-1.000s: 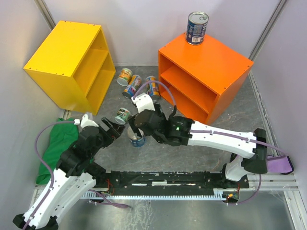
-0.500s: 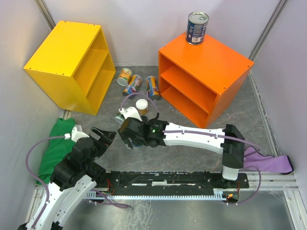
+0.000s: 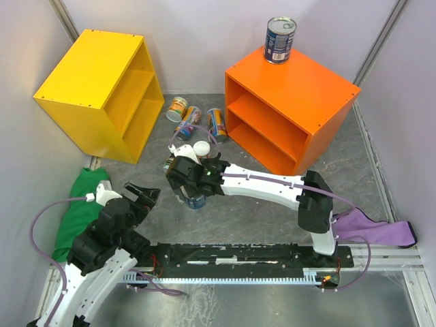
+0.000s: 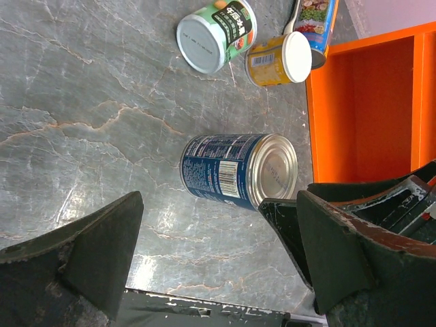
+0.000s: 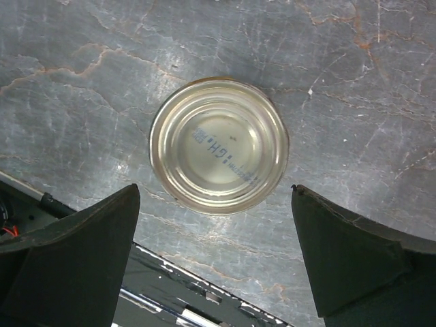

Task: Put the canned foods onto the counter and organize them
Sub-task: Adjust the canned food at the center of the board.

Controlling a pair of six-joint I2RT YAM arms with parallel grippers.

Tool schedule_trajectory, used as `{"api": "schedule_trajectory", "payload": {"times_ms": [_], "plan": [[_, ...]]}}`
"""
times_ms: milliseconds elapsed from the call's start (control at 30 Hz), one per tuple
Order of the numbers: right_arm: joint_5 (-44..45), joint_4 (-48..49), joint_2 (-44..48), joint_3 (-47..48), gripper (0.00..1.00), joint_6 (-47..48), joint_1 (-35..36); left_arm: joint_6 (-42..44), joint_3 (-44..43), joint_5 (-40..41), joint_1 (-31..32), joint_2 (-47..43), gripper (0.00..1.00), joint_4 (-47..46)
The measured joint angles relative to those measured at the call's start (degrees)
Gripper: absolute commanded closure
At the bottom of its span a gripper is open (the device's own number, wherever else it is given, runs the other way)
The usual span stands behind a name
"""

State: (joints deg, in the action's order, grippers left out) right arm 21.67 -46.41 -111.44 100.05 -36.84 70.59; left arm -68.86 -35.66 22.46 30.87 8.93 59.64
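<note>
A blue-labelled tin (image 3: 197, 199) stands upright on the grey floor; its silver top (image 5: 219, 144) fills the right wrist view. My right gripper (image 3: 190, 180) hangs over it, open and wider than the tin (image 5: 214, 189). My left gripper (image 3: 139, 194) is open and empty, left of the tin (image 4: 238, 170), which lies beyond its fingertips (image 4: 218, 204). A second blue tin (image 3: 280, 39) stands on the orange counter (image 3: 300, 95). Three colourful cans (image 3: 189, 121) lie by the counter. A white-lidded can (image 3: 201, 148) and a green-labelled can (image 4: 216, 34) lie behind the right gripper.
A yellow cabinet (image 3: 95, 88) stands at the far left. A green cloth (image 3: 78, 211) lies near the left arm and a purple cloth (image 3: 381, 231) near the right base. A black rail (image 3: 238, 255) runs along the near edge.
My right gripper has swung left and towards the near edge, over the blue tin. My left gripper has drawn back towards the near edge, away from the tin.
</note>
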Motion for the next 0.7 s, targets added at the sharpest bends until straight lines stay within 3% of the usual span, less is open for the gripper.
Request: {"api": "schedule_trajectory", "payload": {"times_ms": [700], "plan": [[-5.4, -4.13, -3.61, 3.15, 0.01, 0.52, -2.8, -0.44, -0.17, 1.4, 0.13, 0.0, 0.0, 0.0]]}}
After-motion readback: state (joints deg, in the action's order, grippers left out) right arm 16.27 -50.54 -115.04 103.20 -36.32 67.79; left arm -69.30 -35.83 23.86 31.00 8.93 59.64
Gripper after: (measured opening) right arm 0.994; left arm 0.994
